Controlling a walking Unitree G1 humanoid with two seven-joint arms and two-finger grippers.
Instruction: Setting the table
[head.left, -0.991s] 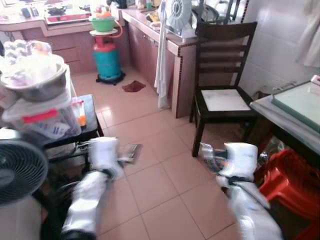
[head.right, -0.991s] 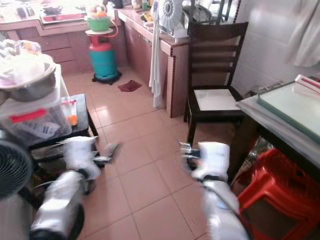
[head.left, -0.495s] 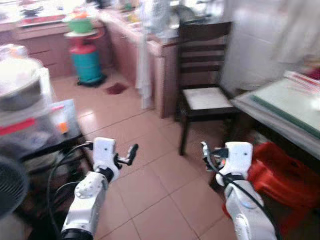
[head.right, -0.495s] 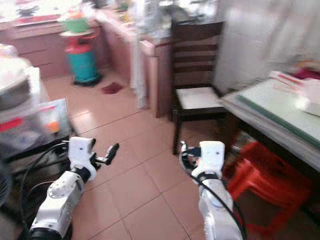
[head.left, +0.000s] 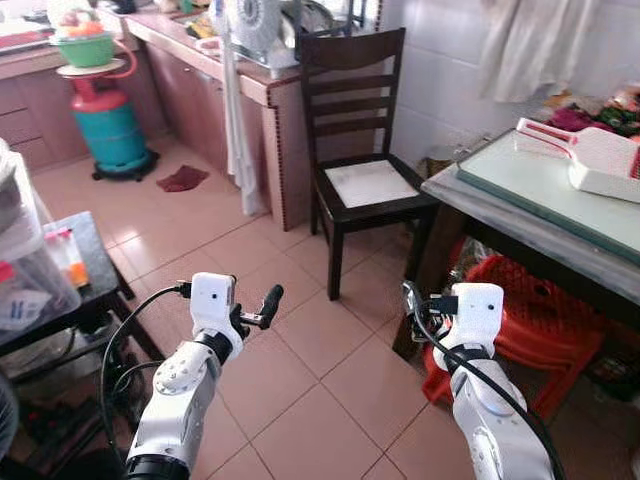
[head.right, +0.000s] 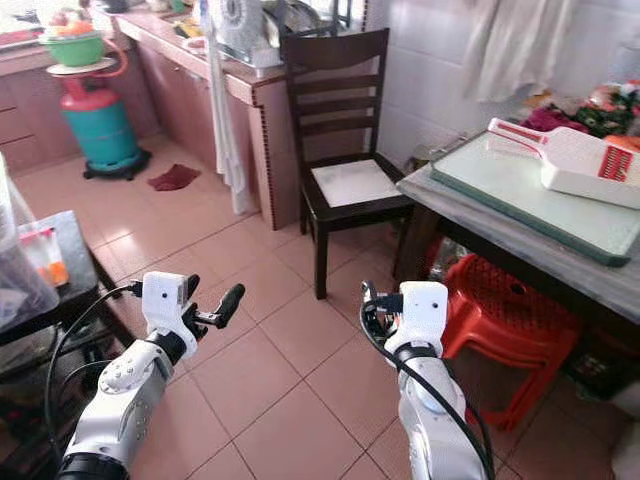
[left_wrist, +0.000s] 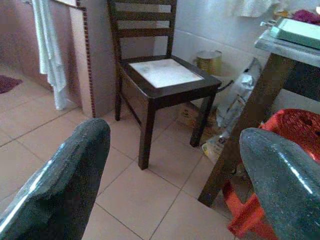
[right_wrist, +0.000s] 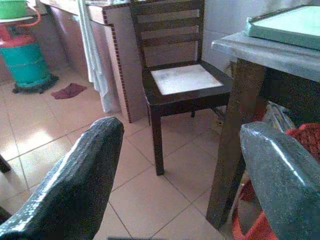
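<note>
**Both grippers held empty above the tiled floor, beside the table**

The left gripper (left_wrist: 170, 165) is spread wide with nothing between its two long black fingers (left_wrist: 60, 185); it is held out in front of the robot over the terracotta floor tiles (head.left: 300, 390), pointing toward the dark wooden ladder-back chair with the pale seat (head.left: 365, 180). The right gripper (right_wrist: 180, 175) is likewise spread wide and empty — its black fingers (right_wrist: 75, 180) frame the same chair and the dark wooden leg (right_wrist: 227, 150) of the table; it hangs just beside that leg, near the red plastic stool (head.left: 520, 320) tucked under the table.

The grey-topped table (head.left: 500, 215) stands to the robot's right; on it lies a pale green glass-like board (head.left: 545, 185), and on the board rests a white plastic scoop-shaped container with red trim (head.left: 590, 160). The chair stands between the table and a tiled pink-brown kitchen counter (head.left: 270, 100); a white cloth (head.left: 232, 120) hangs down the counter's side, and a white fan (head.left: 250, 20) sits on top.

Further back — against the counter run — stands a teal gas cylinder with a red top (head.left: 105, 120), a green bowl (head.left: 85, 45) resting above it; a dark red rag (head.left: 183, 178) lies on the tiles nearby. To the robot's left is a low black table (head.left: 75, 270) bearing a clear plastic box (head.left: 40, 280).
</note>
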